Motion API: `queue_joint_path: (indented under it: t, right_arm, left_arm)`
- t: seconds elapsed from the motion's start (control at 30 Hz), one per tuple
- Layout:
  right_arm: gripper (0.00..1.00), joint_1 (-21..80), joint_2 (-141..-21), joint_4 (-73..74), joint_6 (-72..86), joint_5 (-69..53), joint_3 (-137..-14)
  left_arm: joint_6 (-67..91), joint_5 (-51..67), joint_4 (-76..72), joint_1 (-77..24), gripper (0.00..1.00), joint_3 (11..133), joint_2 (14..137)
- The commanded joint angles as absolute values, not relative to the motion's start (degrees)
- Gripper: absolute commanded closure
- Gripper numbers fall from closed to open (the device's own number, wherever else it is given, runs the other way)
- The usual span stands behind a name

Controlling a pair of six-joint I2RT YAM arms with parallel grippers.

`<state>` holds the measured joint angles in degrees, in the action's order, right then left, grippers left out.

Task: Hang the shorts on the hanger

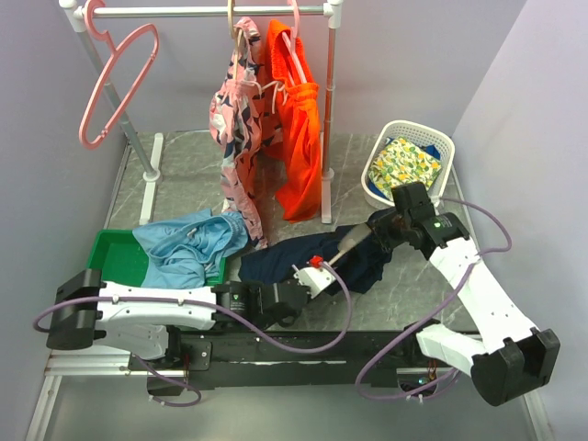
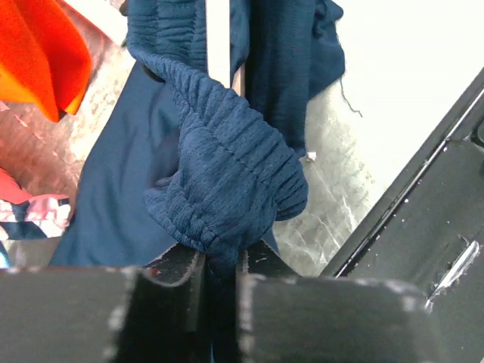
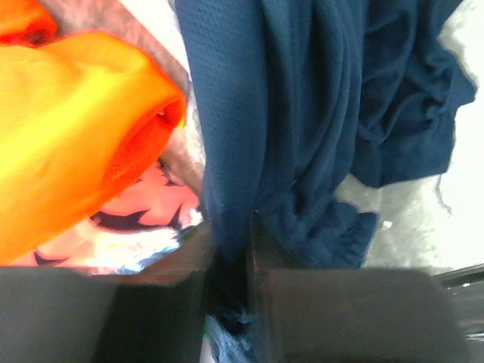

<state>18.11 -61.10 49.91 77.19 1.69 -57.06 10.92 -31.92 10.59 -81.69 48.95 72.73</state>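
Navy shorts (image 1: 276, 262): lying crumpled on the table (image 1: 184, 184) between the two arms, not hanging yet
Hanger (image 2: 218, 38): pale tan bar poking out among the folds in the left wrist view; the rest is hidden, so I can't tell how far it's threaded
Left fingers (image 2: 174, 280): pressing together on a bunched lump of the ribbed elastic waistband
Right fingers (image 3: 302, 302): pinching a fold of thin navy mesh, with orange shorts (image 3: 76, 136) hanging just beside
Handling: I'm judging the cloth soft, light and floppy, so it's likely going to sag and slide off a thin bar
Grip point: waistband is looking best, since the gathered elastic gives bite; leg fabric is probably slipping more easily
Risk: pulling unevenly may be dragging the hanger along with the cloth
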Motion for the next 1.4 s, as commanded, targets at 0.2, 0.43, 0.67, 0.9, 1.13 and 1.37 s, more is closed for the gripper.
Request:
queue_joint_path:
  t: [0.2, 0.43, 0.67, 0.9, 1.13, 1.37]
  right_arm:
    - [0.10, 17.8, -56.7, 39.8, 55.5, -3.2, -65.7]
    - [0.15, 18.0, -49.0, 30.1, 44.1, -3.5, -64.8]
    - [0.21, 20.2, -35.4, 14.2, 36.1, -9.9, -51.0]
    - [0.28, 40.8, -39.2, 17.8, 27.6, 10.0, -53.4]
    - [0.42, 47.9, -43.6, 18.0, 24.9, 18.9, -55.2]
    - [0.90, 49.2, -48.7, 23.9, 26.2, 25.3, -66.3]
  left_arm:
    - [14.3, -29.8, 13.2, -80.9, 0.99, 53.0, 66.1]
    - [19.9, -25.1, 22.1, -77.4, 0.99, 57.7, 61.0]
    - [21.3, -16.4, 32.1, -70.6, 0.99, 67.0, 56.7]
    - [20.7, -12.0, 41.0, -67.8, 0.99, 77.0, 57.6]
    - [20.3, -9.2, 45.1, -67.6, 0.99, 81.3, 57.4]
    - [19.2, -9.3, 48.1, -67.5, 0.99, 81.4, 55.7]
